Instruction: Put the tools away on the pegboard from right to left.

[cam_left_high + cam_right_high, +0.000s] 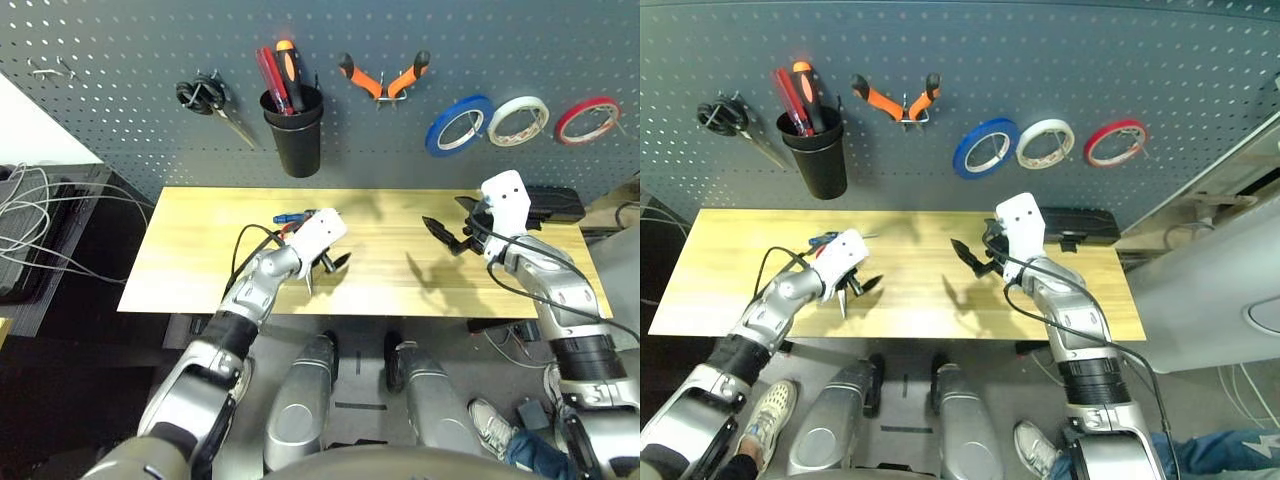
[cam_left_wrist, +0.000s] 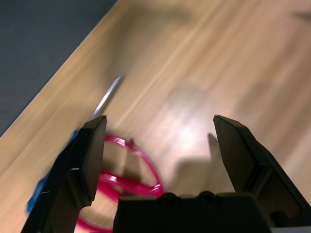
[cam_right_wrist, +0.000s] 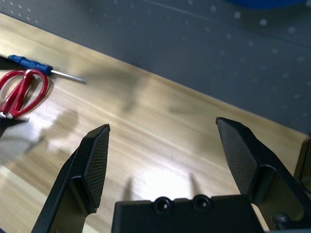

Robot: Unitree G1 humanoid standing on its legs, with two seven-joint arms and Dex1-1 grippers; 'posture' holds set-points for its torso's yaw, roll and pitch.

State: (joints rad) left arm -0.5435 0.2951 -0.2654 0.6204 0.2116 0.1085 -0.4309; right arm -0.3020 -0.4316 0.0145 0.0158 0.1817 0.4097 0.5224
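Observation:
The dark grey pegboard (image 1: 120, 100) rises behind the wooden table (image 1: 190, 265). Orange-and-black pliers (image 1: 362, 80) hang on a hook at its middle, and the blue tape ring (image 1: 434, 138) hangs just to their right. On the table's left half lie the blue-handled screwdriver (image 3: 29, 62) and the red-handled scissors (image 2: 124, 180), side by side. My left gripper (image 1: 328, 272) hovers open just above the scissors, with one finger (image 2: 92, 160) over a handle loop. Over the table's right half, my right gripper (image 1: 448, 225) is open and holds nothing.
A black cup (image 1: 293, 135) on the board holds red and orange-handled screwdrivers. Black-handled scissors (image 1: 200, 95) hang at its left. White (image 1: 496, 130) and red (image 1: 563, 130) tape rings hang at the far right. A black box (image 1: 555, 203) sits at the table's back right.

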